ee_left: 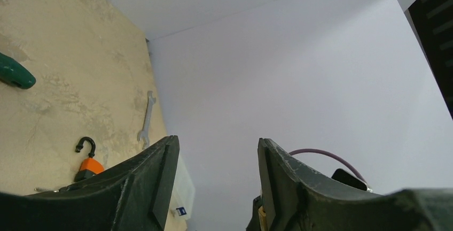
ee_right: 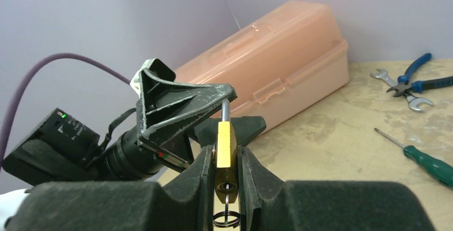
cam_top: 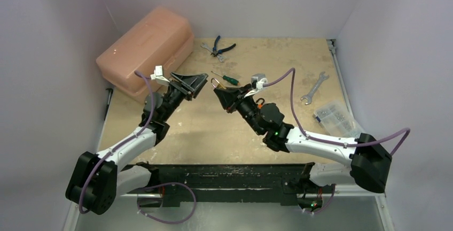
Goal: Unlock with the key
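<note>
A brass padlock (ee_right: 226, 145) is clamped edge-on between the pads of my right gripper (ee_right: 225, 153), which is shut on it and holds it above the table. Its steel shackle (ee_right: 225, 110) points toward the left arm. The key (ee_right: 228, 188) sits in the keyhole on the near end, with a wire ring (ee_right: 225, 217) hanging from it. My left gripper (cam_top: 192, 84) is open with nothing between its fingers (ee_left: 160, 177). It hovers just left of the padlock (cam_top: 215, 84), its fingertips (ee_right: 187, 102) close to the shackle's top.
A pink toolbox (cam_top: 147, 46) stands at the back left. Blue-handled pliers (cam_top: 221, 46) and a small wrench (cam_top: 205, 46) lie at the back. A green-handled screwdriver (cam_top: 227, 77) lies behind the grippers. On the right lie a wrench (cam_top: 314, 87) and a clear parts box (cam_top: 334, 116).
</note>
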